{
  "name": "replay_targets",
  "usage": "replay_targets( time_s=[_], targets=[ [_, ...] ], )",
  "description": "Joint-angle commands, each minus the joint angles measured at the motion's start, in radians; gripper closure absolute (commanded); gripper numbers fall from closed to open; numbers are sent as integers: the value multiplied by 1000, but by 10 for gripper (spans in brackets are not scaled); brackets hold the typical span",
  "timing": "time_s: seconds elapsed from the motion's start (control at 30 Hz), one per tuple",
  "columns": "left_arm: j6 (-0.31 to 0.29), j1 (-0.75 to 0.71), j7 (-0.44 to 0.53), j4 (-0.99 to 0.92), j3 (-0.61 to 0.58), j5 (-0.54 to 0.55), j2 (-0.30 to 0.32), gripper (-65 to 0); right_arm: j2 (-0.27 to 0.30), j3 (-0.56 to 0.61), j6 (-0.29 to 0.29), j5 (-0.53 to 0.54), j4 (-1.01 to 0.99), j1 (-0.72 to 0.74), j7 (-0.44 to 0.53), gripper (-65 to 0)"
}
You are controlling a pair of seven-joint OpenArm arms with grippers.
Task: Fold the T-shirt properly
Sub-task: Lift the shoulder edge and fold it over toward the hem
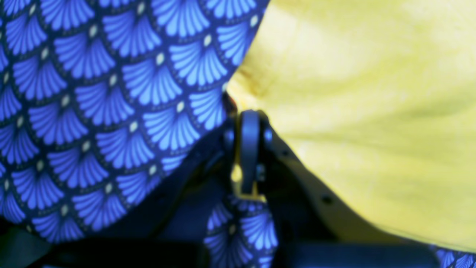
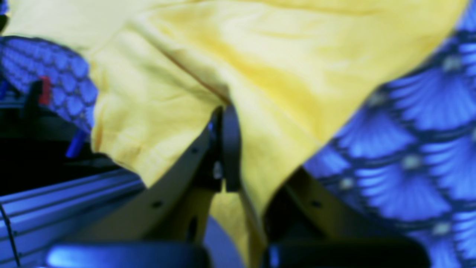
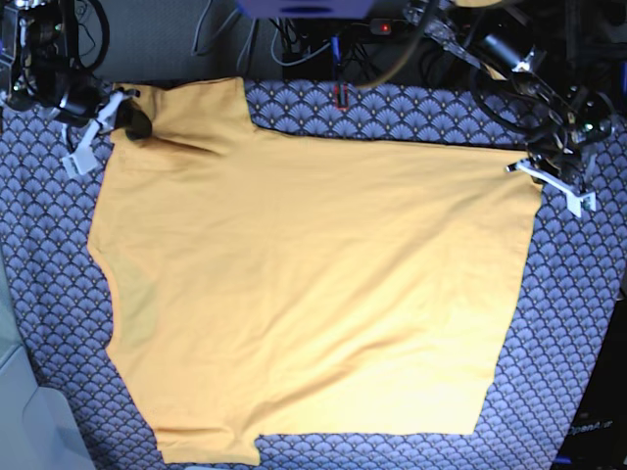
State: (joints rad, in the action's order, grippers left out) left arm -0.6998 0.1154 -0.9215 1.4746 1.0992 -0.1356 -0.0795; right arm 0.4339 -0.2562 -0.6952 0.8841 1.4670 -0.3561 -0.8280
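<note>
We have one shirt (image 3: 313, 284) to deal with, spread nearly flat across the patterned cloth (image 3: 578, 323) that covers the table, its body filling most of the base view with the hem toward that view's right and the sleeves and shoulders toward its left. It looks thin, soft and light, so we expect it to sag and drape wherever it is lifted, to carry no shape of its own, and to drag and wrinkle against the cloth rather than slide cleanly. For that reason we judge corners and seamed edges the best places to hold, since a pinch in the middle would only bunch it. Both arms are already at such spots. Our left gripper (image 1: 243, 111) sits at the far hem corner, its jaws drawn together with yellow fabric pinched between them. Our right gripper (image 2: 223, 108) is closed on the fabric beside the far sleeve, a fold of shirt hanging over one finger. By count we see one shirt, one cloth, two grippers, and two sleeves, one by the right gripper and one at the near edge of the base view.
</note>
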Motion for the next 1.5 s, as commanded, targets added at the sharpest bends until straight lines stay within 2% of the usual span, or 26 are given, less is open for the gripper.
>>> replay_targets(
  time_s=[0.0,0.27,0.37,0.57,0.97,1.1,1.3,1.47],
  targets=[
    [2,11,-1,21,-1,-2,10,0,15,-9,-3,19,30,15,5,0],
    [2,22,-1,28,-1,-2,10,0,15,-36,-3,19,156,45,-64,0],
    [2,54,-8,22,-1,-2,10,0,15,-33,-3,19,160,76,-80,0],
    [2,119,-80,27,-1,0,10,0,15,-33,-3,19,160,151,-136,0],
    [2,240,-83,8,-11,0,10,0,15,-28,-3,14,154,305,-195,0],
    [2,272,-83,-33,-49,0,19,0,9,-30,-3,-112,154,366,-196,0],
    [2,341,-77,-139,-57,0,63,0,-31,-28,-3,-266,146,440,-196,0],
    [2,390,-74,-213,-67,0,102,0,-33,-25,-3,-293,21,515,-176,0]
  ],
)
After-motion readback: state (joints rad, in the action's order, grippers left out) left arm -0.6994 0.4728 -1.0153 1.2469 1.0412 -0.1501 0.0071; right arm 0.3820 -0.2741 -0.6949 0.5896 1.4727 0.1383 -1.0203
